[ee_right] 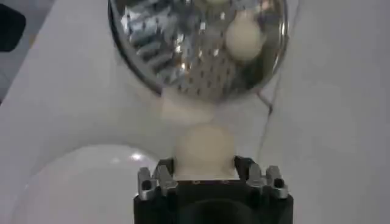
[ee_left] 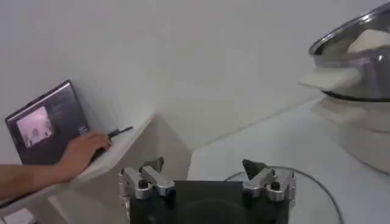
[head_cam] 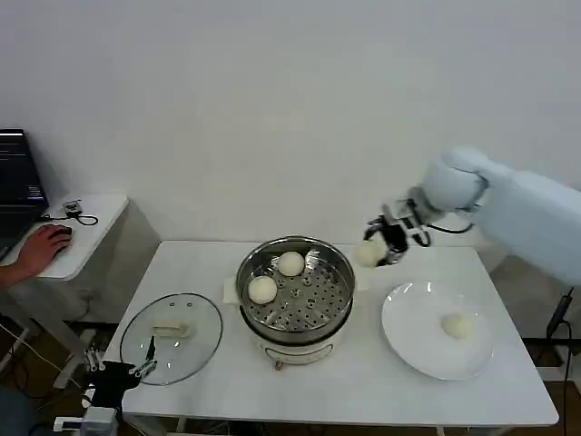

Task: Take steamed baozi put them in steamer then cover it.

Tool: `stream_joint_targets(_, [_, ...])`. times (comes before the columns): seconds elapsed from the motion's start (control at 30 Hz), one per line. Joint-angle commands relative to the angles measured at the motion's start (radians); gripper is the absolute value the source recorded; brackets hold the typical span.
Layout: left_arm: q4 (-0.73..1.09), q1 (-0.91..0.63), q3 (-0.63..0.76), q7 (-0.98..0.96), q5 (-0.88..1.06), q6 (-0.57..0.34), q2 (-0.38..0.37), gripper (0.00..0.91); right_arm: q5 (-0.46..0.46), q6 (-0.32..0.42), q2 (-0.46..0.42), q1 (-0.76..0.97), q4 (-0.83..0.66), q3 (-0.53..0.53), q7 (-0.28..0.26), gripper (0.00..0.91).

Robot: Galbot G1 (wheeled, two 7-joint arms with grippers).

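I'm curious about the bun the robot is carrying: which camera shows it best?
The right wrist view: the held baozi sits close up in the right gripper. The head view shows it small, beside the steamer.

— What stands behind the right gripper?
— A plain white wall, evenly lit.
— And far off to its left?
— A low white side desk carrying a dark laptop; below the gripper, a white table.
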Motion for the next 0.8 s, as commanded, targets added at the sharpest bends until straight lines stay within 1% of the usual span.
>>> stream_joint_targets(0.03, [-0.001, 0.006, -0.027, -0.001, 0.0, 0.0, -0.006, 0.907, 0.033, 0.022, 0.315, 0.053, -0.037, -0.097, 0.018, 0.675])
stream_joint_targets(0.17, [-0.012, 0.014, -0.032, -0.001, 0.001, 0.0, -0.011, 0.907, 0.004, 0.063, 0.396, 0.014, -0.079, -0.098, 0.02, 0.675])
stream_joint_targets(0.27, [-0.016, 0.019, -0.04, 0.0, 0.0, 0.0, -0.011, 0.907, -0.03, 0.102, 0.43, -0.007, -0.114, -0.101, 0.009, 0.675])
stream_joint_targets(0.37, [-0.015, 0.019, -0.05, 0.0, -0.004, 0.0, -0.01, 0.907, -0.034, 0.132, 0.44, -0.029, -0.116, -0.11, -0.008, 0.675])
stream_joint_targets(0.53, [-0.008, 0.021, -0.057, -0.001, -0.01, -0.001, -0.006, 0.907, -0.06, 0.184, 0.428, -0.056, -0.086, -0.136, -0.04, 0.675])
stream_joint_targets(0.7, [-0.003, 0.018, -0.058, -0.001, -0.012, -0.002, -0.006, 0.907, -0.082, 0.202, 0.418, -0.075, -0.081, -0.143, -0.06, 0.675])
stream_joint_targets(0.8, [-0.001, 0.017, -0.058, -0.001, -0.012, -0.002, -0.007, 0.907, -0.084, 0.209, 0.418, -0.078, -0.077, -0.143, -0.063, 0.665])
